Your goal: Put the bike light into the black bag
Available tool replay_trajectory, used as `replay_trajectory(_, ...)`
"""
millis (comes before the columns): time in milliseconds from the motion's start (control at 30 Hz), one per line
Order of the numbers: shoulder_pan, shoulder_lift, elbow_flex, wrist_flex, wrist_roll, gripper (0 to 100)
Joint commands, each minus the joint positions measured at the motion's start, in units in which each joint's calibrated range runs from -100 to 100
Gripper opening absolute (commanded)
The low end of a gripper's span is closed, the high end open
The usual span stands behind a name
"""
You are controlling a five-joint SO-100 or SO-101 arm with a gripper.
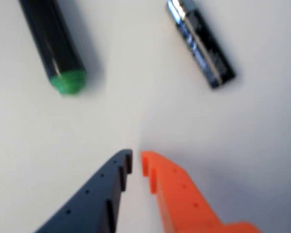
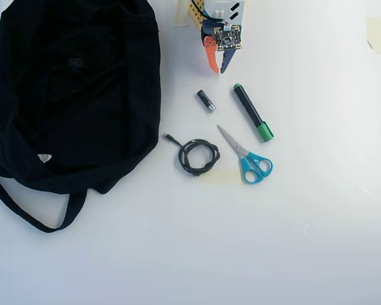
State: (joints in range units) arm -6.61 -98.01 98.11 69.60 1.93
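The black bag (image 2: 69, 95) lies floppy over the left of the overhead view, its long strap looping toward the lower left and a small white label near its lower edge. The bike light is hidden; a faint dark lump on the bag's upper middle is too dim to identify. My gripper (image 2: 219, 70) hangs at the top centre, just right of the bag, pointing down the picture. In the wrist view the gripper (image 1: 136, 158) has its dark and orange fingers almost touching, shut with nothing between them, over bare white table.
A small black cylinder with a silver end (image 2: 206, 100) (image 1: 201, 43) and a black marker with a green cap (image 2: 252, 113) (image 1: 53, 43) lie just below the gripper. Blue-handled scissors (image 2: 247, 155) and a coiled black cable (image 2: 198, 157) sit further down. Tape scraps (image 2: 374, 33) are at the top right.
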Motion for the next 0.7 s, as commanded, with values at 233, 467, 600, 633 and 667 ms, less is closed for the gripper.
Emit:
replay_trajectory(233, -0.49, -1.66, 1.17, 3.10, 0.22, 2)
replay_trajectory(467, -0.49, -1.66, 1.17, 3.10, 0.22, 2)
replay_trajectory(600, -0.49, -1.66, 1.17, 3.10, 0.22, 2)
replay_trajectory(633, -0.49, -1.66, 1.17, 3.10, 0.22, 2)
replay_trajectory(667, -0.49, -1.66, 1.17, 3.10, 0.22, 2)
